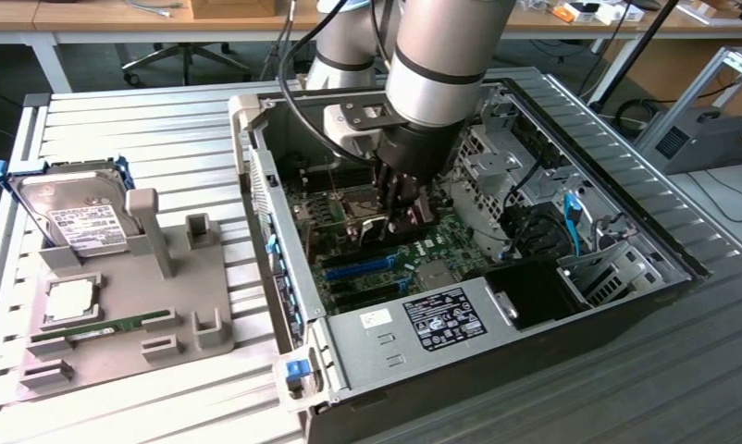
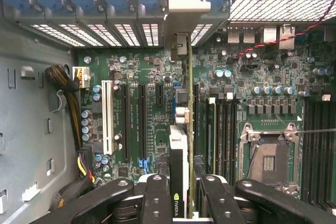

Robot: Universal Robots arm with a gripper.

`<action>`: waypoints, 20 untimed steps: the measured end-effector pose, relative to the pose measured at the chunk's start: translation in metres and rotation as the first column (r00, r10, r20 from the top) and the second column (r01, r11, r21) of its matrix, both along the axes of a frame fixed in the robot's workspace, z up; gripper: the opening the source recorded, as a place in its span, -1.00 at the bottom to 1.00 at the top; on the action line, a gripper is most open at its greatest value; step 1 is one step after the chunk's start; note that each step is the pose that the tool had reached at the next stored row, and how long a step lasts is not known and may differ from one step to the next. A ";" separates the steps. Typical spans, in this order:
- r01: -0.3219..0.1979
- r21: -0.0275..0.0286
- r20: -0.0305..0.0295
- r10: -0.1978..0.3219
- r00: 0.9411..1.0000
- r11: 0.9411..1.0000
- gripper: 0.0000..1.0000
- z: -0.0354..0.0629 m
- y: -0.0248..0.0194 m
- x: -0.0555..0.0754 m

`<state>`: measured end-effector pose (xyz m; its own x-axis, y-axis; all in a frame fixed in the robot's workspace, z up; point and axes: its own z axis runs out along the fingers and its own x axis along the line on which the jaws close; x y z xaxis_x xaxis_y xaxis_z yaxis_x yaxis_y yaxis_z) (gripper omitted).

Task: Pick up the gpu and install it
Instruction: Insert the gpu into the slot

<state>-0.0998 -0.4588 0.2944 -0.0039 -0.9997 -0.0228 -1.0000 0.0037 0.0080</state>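
Over motherboard (image 2: 142, 82), gpu (image 2: 178, 153) sits pinched inside gripper (image 2: 183, 183).

The pincer (image 2: 182, 184) has matt black fingers (image 2: 156, 203) dotted with shiny screws (image 2: 156, 178), and the card (image 2: 179, 171) clamped between them shows a smooth black plastic face, a green board edge and, at the end away from the pincer, a grey metal bracket (image 2: 180, 45). Beneath the pincer the circuit board (image 2: 152, 124) is glossy green with black and white plastic slots (image 2: 107, 119), inside a case (image 1: 359, 365) of dull grey sheet metal; off to the pincer's side, the table (image 1: 137, 111) is ribbed pale metal.
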 end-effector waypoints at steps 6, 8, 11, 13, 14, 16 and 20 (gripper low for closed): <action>0.000 0.000 0.000 0.000 1.000 1.000 -0.46 0.0000 0.0000 -0.003; 0.000 0.000 0.000 0.000 1.000 1.000 -0.46 0.0000 0.0000 -0.004; 0.000 0.000 0.000 0.000 1.000 1.000 -0.46 -0.0001 0.0000 -0.005; 0.000 0.000 0.000 0.000 1.000 1.000 -0.46 -0.0001 0.0000 -0.006; 0.000 0.000 0.000 0.000 1.000 1.000 -0.46 -0.0006 -0.0001 -0.007; 0.000 0.000 0.000 0.000 1.000 1.000 -0.46 -0.0018 0.0000 -0.007; 0.000 0.000 0.000 0.000 1.000 1.000 -0.46 -0.0050 0.0000 -0.008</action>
